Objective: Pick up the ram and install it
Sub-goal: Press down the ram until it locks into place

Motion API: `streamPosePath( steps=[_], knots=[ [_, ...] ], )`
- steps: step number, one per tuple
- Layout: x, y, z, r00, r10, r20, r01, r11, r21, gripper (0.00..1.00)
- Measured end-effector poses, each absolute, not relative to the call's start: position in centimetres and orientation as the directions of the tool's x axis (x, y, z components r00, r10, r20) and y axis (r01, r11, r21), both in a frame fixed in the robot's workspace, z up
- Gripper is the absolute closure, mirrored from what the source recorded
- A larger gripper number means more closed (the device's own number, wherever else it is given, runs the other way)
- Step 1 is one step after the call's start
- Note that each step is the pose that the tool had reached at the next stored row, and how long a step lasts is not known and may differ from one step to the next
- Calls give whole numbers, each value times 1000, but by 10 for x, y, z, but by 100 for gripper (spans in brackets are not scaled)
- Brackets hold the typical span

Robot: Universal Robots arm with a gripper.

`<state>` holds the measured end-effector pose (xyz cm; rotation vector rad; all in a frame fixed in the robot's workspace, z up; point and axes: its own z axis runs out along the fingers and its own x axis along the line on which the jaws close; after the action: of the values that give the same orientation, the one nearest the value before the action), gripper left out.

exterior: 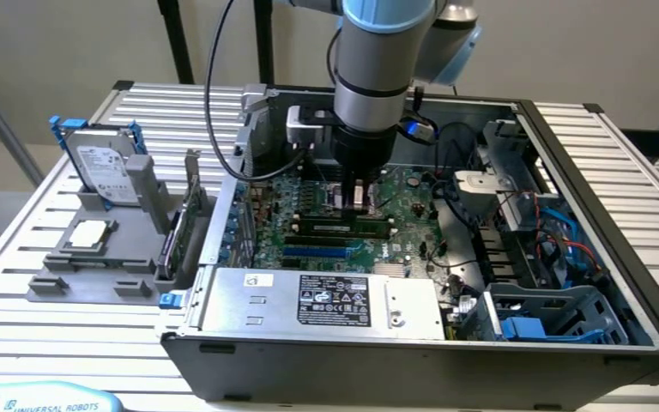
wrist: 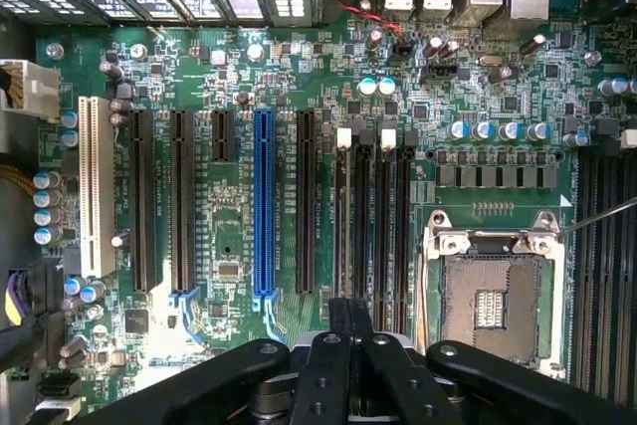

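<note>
Hovering gripper (exterior: pixel 359 199) just above ram (exterior: pixel 335 227), amid motherboard (wrist: pixel 239 246) slots.

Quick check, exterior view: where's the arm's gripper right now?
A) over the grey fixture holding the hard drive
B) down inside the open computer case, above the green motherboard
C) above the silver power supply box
B: the gripper hangs inside the open dark-grey computer case, directly above the green motherboard.
</note>
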<state>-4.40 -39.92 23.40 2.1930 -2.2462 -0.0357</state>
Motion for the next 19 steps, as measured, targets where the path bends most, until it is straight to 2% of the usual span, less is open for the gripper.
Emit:
streamPosePath(
  steps=[8, 15, 19],
  knots=[
    [-44, -399, 224, -24, -1000, -14, -1000, 24, 17, 89],
    [-45, -399, 244, -24, -1000, -19, -1000, 24, 17, 89],
    [-45, -399, 244, -24, -1000, -19, -1000, 24, 17, 89]
  ],
)
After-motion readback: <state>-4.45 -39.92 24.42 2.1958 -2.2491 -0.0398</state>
